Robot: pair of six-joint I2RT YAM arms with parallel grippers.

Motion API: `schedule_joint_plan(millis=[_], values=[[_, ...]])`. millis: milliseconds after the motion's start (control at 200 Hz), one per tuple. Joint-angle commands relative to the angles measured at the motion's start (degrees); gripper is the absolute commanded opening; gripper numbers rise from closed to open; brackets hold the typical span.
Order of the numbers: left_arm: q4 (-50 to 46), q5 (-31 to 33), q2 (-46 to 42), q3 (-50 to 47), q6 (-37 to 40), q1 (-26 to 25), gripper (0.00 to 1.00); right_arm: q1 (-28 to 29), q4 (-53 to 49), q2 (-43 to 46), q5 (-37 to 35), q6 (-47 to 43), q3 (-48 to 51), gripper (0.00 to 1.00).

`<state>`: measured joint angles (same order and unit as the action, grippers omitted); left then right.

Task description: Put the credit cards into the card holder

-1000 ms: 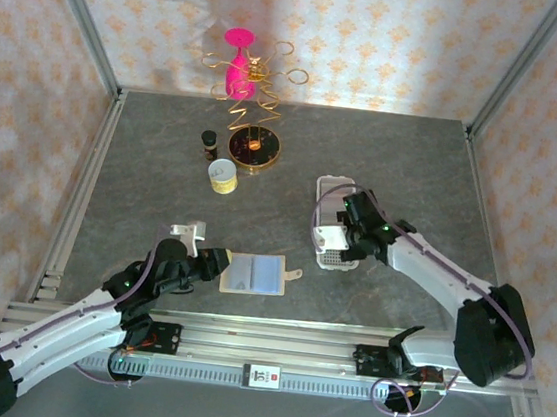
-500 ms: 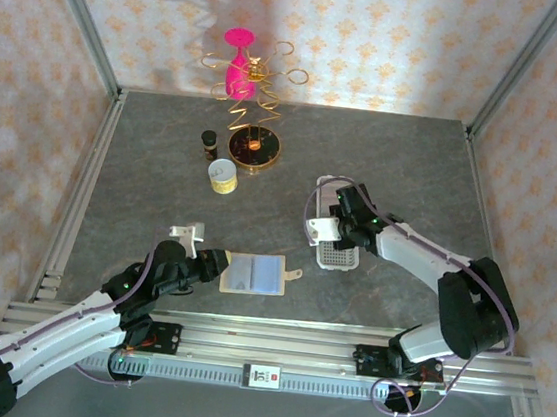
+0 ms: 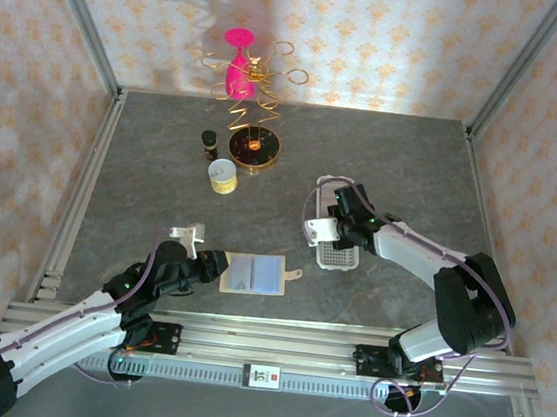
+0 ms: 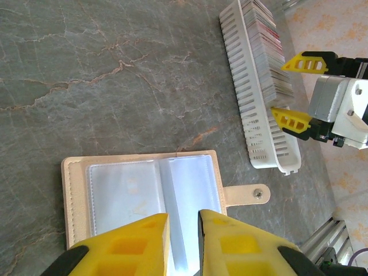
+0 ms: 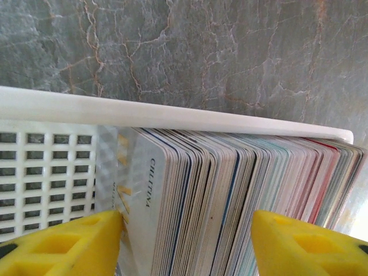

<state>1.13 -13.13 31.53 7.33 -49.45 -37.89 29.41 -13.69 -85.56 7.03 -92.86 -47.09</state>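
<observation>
Right gripper (image 5: 187,241) jaws stand spread astride the upright stack of thin plastic credit cards (image 5: 230,190) in the long white slotted plastic tray (image 5: 172,112). Picking is in hand, and the closing jaws must isolate one card. Left of the tray, the left gripper (image 4: 183,224), jaws a slit apart, hangs above the open beige clear-sleeved card holder (image 4: 132,184); it pinches nothing. The right wrist view separates card edges that the overhead blurs.

The left arm (image 3: 74,321) reached low and forward, the left gripper (image 4: 183,221) with fingers drawn close, a slim gap between them, while the right arm (image 3: 424,255) bent leftward, the right gripper (image 5: 187,221) spread wide
</observation>
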Motion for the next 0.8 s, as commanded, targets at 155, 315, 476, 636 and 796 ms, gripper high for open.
schedule_joint_plan(millis=[155,315,476,636,796], values=[[1.07,-0.65,0.11,-0.57,-0.03,-0.32,0.21,-0.57,0.76,-0.75,-2.17,-0.3,-0.33,0.52],[1.15,-0.46,0.42,-0.65,0.23,-0.34,0.21,-0.58,0.13,0.76,-2.28,-0.22,0.06,0.44],[1.14,-0.58,0.82,-0.38,0.51,-0.34,0.21,-0.58,-0.35,1.61,-2.64,-0.44,0.01,0.35],[1.16,-0.64,0.81,-0.58,0.41,-0.34,0.21,-0.51,-0.72,1.73,-2.81,-0.4,-0.19,0.25],[0.92,-0.67,0.81,-0.43,0.5,-0.34,0.21,-0.56,-1.14,2.22,-2.77,-0.15,-0.13,0.24]])
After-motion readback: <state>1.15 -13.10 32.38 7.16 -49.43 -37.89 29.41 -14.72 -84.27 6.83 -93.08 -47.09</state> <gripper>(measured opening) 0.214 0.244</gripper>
